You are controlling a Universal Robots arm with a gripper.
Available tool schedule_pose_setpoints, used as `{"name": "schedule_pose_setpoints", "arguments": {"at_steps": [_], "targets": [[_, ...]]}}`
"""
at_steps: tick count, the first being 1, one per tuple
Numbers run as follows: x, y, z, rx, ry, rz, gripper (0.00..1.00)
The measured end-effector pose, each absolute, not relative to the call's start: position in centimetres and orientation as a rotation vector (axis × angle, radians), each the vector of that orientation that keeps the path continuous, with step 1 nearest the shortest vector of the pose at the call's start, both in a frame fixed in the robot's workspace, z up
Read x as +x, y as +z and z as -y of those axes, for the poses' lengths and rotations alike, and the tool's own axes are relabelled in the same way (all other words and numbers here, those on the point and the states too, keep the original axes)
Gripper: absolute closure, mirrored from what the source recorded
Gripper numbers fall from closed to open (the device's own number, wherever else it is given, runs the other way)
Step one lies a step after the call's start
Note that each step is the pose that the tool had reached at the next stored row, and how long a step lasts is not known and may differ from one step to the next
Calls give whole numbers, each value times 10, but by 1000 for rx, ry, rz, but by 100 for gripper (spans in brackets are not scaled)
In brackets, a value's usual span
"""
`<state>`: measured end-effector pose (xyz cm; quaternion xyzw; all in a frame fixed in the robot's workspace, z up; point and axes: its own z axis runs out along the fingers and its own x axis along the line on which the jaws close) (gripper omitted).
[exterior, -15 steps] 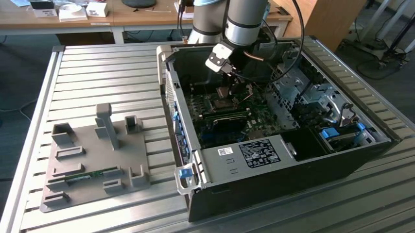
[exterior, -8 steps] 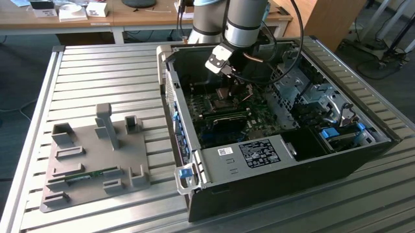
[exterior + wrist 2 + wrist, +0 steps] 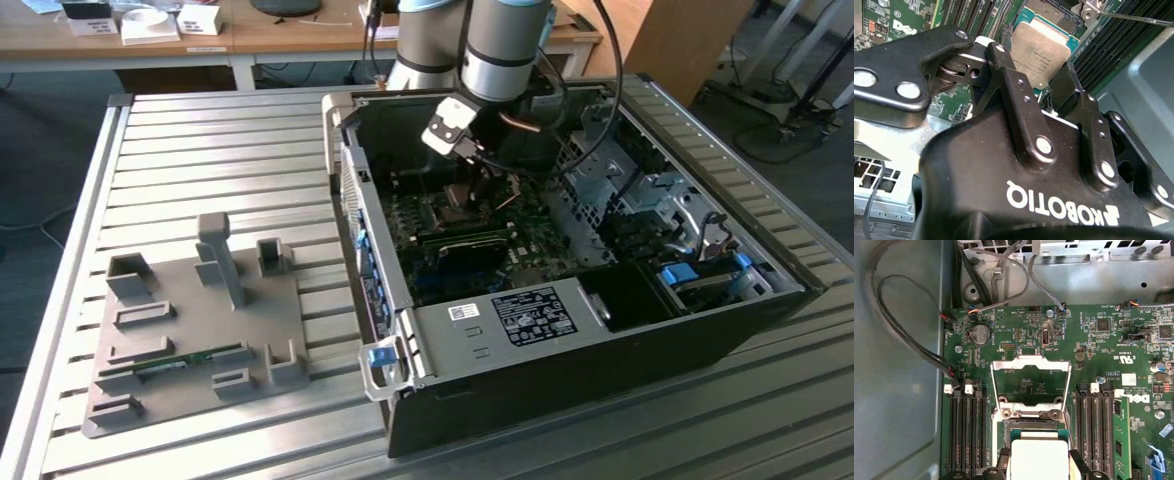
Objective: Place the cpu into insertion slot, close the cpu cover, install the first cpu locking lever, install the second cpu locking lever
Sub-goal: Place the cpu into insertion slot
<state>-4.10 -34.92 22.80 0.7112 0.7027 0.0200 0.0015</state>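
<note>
Gripping the cpu [image 3: 1040, 50] by two opposite edges, the claw [image 3: 1032, 65] is closed on it over the insertion slot [image 3: 1051, 9], whose cpu cover [image 3: 1031, 361] is swung open. The chip looks light, stiff and fragile underneath, so edge holds suit it. Memory slots [image 3: 968, 430] closely flank the socket on both sides; cables [image 3: 901, 335] lie well apart.
</note>
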Motion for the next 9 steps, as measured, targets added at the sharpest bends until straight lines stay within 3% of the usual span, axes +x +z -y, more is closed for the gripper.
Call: {"name": "schedule_pose_setpoints", "arguments": {"at_steps": [9], "targets": [[-41,223,349,2232,62,-2206,46]]}}
